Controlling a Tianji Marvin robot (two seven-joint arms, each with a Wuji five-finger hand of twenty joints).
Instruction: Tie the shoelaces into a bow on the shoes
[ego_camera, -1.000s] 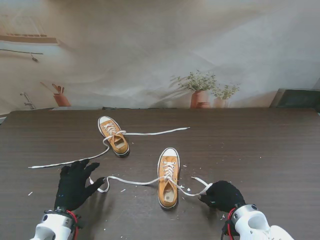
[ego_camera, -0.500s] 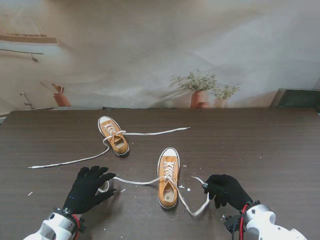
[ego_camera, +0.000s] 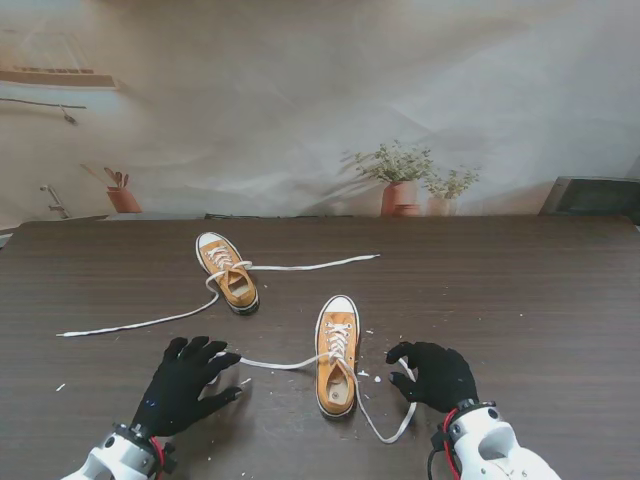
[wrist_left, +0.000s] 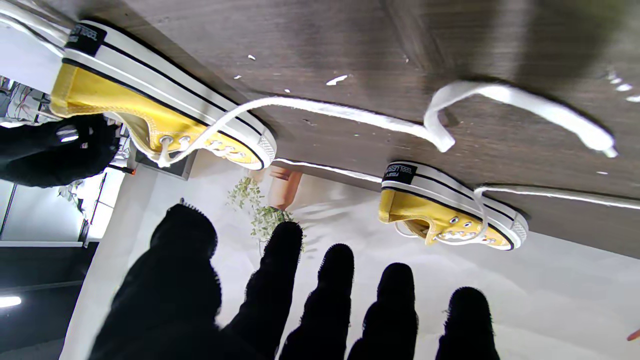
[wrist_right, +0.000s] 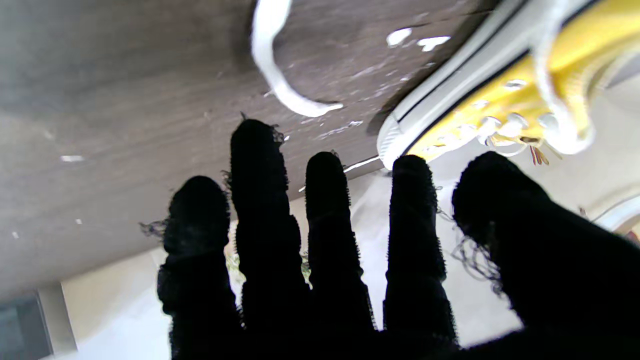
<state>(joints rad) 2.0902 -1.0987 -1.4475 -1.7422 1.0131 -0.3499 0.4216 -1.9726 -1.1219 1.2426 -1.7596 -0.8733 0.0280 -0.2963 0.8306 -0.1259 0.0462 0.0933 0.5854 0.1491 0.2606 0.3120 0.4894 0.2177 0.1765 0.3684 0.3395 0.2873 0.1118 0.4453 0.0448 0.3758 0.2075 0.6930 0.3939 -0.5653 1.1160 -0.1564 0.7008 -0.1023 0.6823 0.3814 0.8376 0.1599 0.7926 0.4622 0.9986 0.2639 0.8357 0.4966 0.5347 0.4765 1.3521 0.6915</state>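
Both laces let go — back to square one.

The right hand (ego_camera: 432, 374) has dropped its lace (ego_camera: 385, 428), the left hand (ego_camera: 185, 383) has slid toward the near sneaker (ego_camera: 337, 354) — both empty, fingers spread; no bow begun, regrasp needed.

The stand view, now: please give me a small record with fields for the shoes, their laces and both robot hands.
near shoe: yellow sneaker, between the two hands, toe pointing away from me
near shoe laces: untied; left lace and right lace lie loose on the table
far shoe: yellow sneaker, farther and to the left, laces untied
left robot hand: open, fingers spread, holding nothing
right robot hand: open, holding nothing
table: dark wood
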